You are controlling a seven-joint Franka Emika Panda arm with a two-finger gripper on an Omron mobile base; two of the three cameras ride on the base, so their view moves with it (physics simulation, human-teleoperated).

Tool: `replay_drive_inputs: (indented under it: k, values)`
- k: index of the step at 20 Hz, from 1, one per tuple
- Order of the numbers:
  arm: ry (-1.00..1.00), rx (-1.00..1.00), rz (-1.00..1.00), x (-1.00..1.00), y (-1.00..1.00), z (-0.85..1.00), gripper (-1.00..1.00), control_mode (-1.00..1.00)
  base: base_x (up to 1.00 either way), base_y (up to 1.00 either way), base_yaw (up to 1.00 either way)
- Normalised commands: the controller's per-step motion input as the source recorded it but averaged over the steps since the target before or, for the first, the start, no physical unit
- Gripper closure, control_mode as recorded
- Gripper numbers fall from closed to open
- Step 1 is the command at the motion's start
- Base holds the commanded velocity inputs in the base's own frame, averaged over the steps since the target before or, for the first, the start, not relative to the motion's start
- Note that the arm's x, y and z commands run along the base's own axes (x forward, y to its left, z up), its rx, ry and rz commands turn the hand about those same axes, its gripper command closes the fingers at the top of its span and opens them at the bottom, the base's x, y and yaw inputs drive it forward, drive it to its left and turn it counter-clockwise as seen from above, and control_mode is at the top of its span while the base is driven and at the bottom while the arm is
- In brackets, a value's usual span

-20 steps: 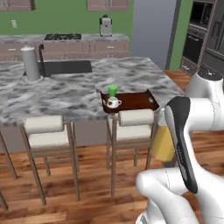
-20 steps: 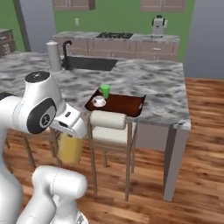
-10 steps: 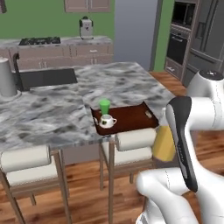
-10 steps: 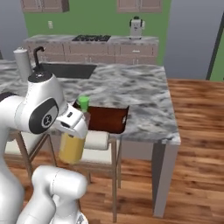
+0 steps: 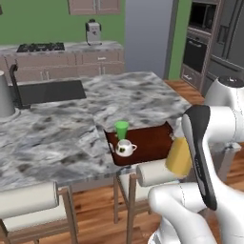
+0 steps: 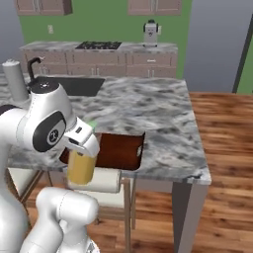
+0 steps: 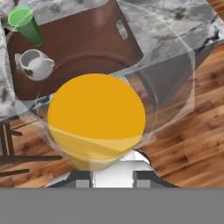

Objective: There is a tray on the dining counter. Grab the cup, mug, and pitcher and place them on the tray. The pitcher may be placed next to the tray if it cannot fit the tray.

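**Pitcher held off the edge of the marbled surface, cup and mug on the tray**

We see the yellow pitcher [image 5: 178, 156] carried in the air just off the near edge of the dining surface [image 5: 71, 124], above a white stool seat [image 5: 155, 172]. The gripper [image 6: 81, 143] grasps the pitcher from above, jaws clenched on it. The dark reddish-brown tray [image 7: 87, 39] lies at the surface's near edge. Two things stand in it, toward one end: the green cup [image 7: 26, 24], upright, and the white mug [image 7: 37, 64] just beside it. The rest of the tray is bare. We see a dark sink [image 5: 50, 91] farther back.
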Motion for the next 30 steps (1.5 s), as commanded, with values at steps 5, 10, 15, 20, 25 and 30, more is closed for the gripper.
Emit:
replay_drive_inputs:
  k: [5,10,15,20,25,30]
  values:
    - [0.00,0.00,0.00,0.00,0.00,0.00,1.00,1.00,0.71,0.03,0.00]
    - [0.00,-0.04,0.00,0.77,0.00,0.00,1.00,-1.00,0.00,0.00,0.00]
    - [0.00,-0.17,0.00,0.68,0.00,0.00,1.00,-1.00,0.00,0.00,0.00]
    - [-0.01,-0.09,0.00,0.61,0.00,-0.07,1.00,-1.00,0.00,0.00,0.00]
    - [0.00,-0.01,0.00,0.59,0.01,-0.22,1.00,-1.00,0.00,0.00,0.00]
    - [0.00,-0.02,0.00,0.67,0.04,-0.36,1.00,-1.00,0.00,0.00,0.00]
